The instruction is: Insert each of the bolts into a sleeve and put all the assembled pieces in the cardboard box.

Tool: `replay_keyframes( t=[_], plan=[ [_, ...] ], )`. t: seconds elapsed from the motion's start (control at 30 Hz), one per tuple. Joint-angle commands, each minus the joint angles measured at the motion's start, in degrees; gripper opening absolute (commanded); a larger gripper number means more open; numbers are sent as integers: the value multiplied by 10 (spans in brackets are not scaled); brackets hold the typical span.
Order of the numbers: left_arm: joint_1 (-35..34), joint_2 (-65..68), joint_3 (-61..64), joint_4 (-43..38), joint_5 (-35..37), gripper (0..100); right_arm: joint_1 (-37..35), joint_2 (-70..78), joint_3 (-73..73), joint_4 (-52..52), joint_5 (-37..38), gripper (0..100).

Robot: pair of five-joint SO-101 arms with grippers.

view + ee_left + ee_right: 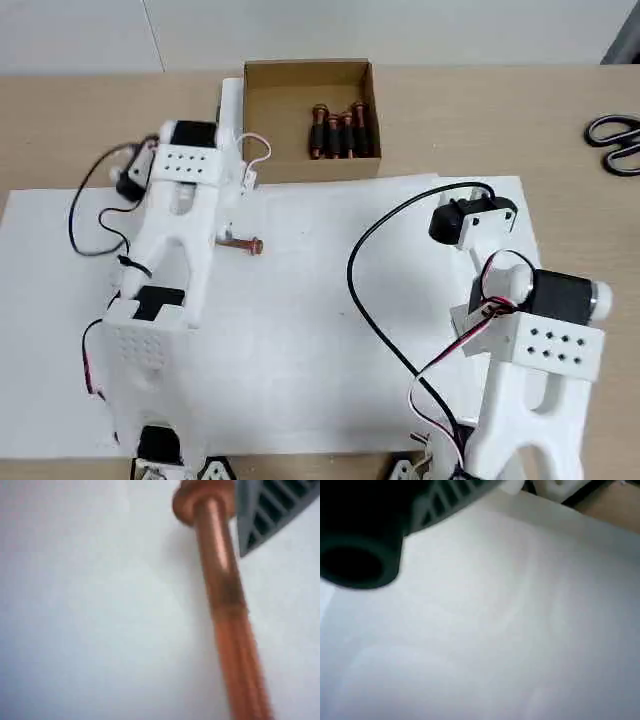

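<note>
Right wrist view catches the sleeve end-on

both arms are of white printed plastic, the left arm and the right arm. each has black motor blocks, a plate with small round holes, a long black cable and thin red and white wires.

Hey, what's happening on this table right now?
Two robot arms are assembling bolts into sleeves. The left tool is at a copper bolt on the white sheet; the right tool holds a black sleeve over the sheet. Four assembled pieces already lie in the cardboard box.
</note>
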Motion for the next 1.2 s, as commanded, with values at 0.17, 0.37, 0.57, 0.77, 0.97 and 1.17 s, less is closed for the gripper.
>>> replay_keyframes(
  t=[0.17, 0.37, 0.57, 0.77, 0.97, 1.17],
  plan=[
    [2, -94, -89, 22, -241, 337, 6, -15, -2, 2, -7, 5],
    [3, -144, -42, 21, -480, 156, 6, -15, -2, 2, -7, 5],
    [-3, -115, 21, 20, -644, 6, 6, -15, -2, 2, -7, 5],
    [-19, -73, -1, 20, -629, 7, 6, -15, -2, 2, -7, 5],
    [-33, -35, 0, 21, -709, 6, 6, -15, -2, 2, -7, 5],
    [-18, -32, 4, 21, -913, 6, 6, -15, -2, 2, -7, 5]
  ],
)
